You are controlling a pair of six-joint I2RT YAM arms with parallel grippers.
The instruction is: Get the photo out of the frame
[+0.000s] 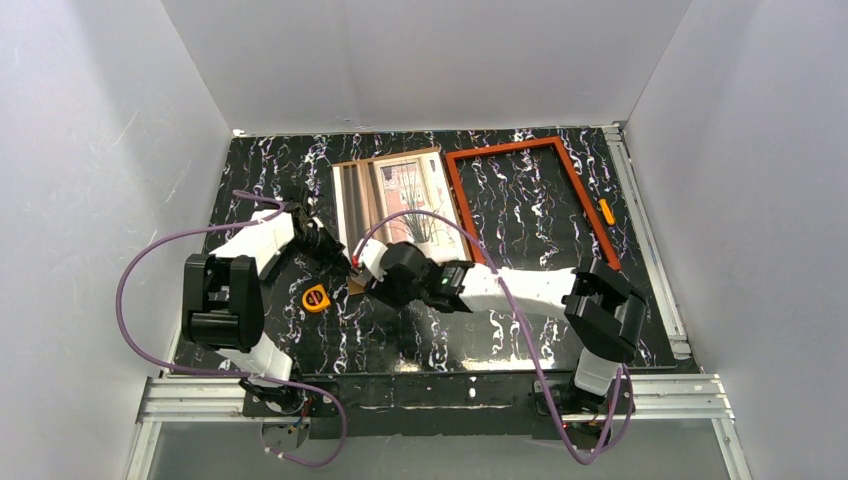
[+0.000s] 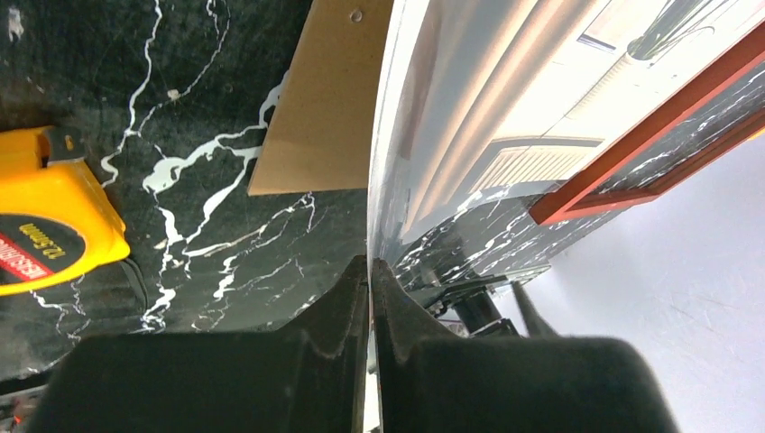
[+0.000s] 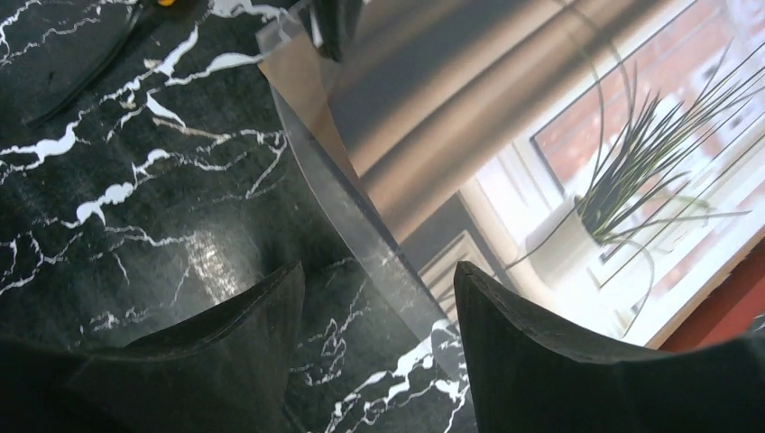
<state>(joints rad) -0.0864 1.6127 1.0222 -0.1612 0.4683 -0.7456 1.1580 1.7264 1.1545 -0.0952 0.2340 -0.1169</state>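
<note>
— What has your left claw got?

— My left claw (image 2: 370, 271) is pinched fully together on the thin edge of a clear sheet (image 2: 424, 162) that lies over the photo (image 1: 395, 195). The photo's brown board corner stops just short of my fingers.

— And the right one?

— My right claw (image 3: 379, 268) is spread wide with nothing in it. It hovers over the near edge of that same sheet, just beside the left claw.

— Where is the photo?

— Face up on the worktop (image 1: 440, 340), outside the frame (image 1: 500, 148), lying just beside the frame's left rail. A yellow tape measure (image 1: 316, 298) sits on the worktop near my left claw.
</note>
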